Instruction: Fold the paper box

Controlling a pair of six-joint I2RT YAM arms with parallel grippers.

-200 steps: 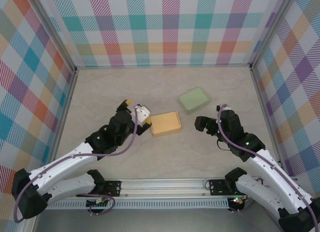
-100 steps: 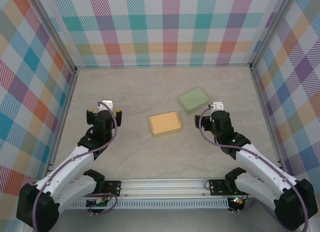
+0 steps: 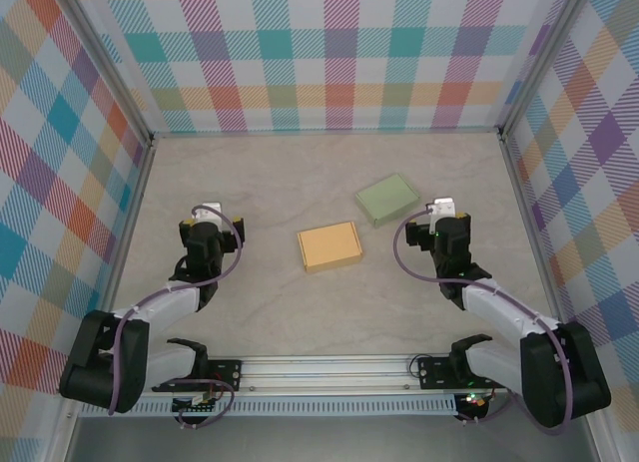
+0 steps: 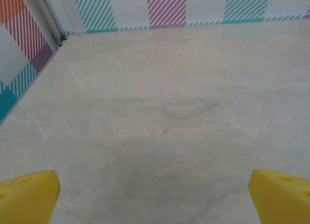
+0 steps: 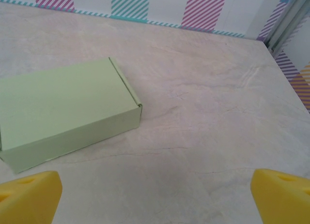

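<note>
A closed orange paper box (image 3: pixel 329 246) lies flat mid-table. Behind it and to the right sits a closed pale green paper box (image 3: pixel 386 200), which also fills the left of the right wrist view (image 5: pixel 63 108). My left gripper (image 3: pixel 209 226) rests well left of the orange box, its yellow fingertips (image 4: pixel 26 197) wide apart over bare table, so the gripper (image 4: pixel 155 204) is open and holds nothing. My right gripper (image 3: pixel 446 221) sits just right of the green box; it (image 5: pixel 155 200) is open too, with only tabletop between its yellow fingertips (image 5: pixel 283 195).
Plaid walls enclose the beige table (image 3: pixel 300 173) on three sides, with metal posts at the back corners (image 3: pixel 150 138). A metal rail (image 3: pixel 329 367) carrying both arm bases runs along the near edge.
The left gripper has pulled back leftwards from the orange box's left edge. The right gripper has swung from facing the orange box to pointing away beside the green box. Both boxes stayed put.
</note>
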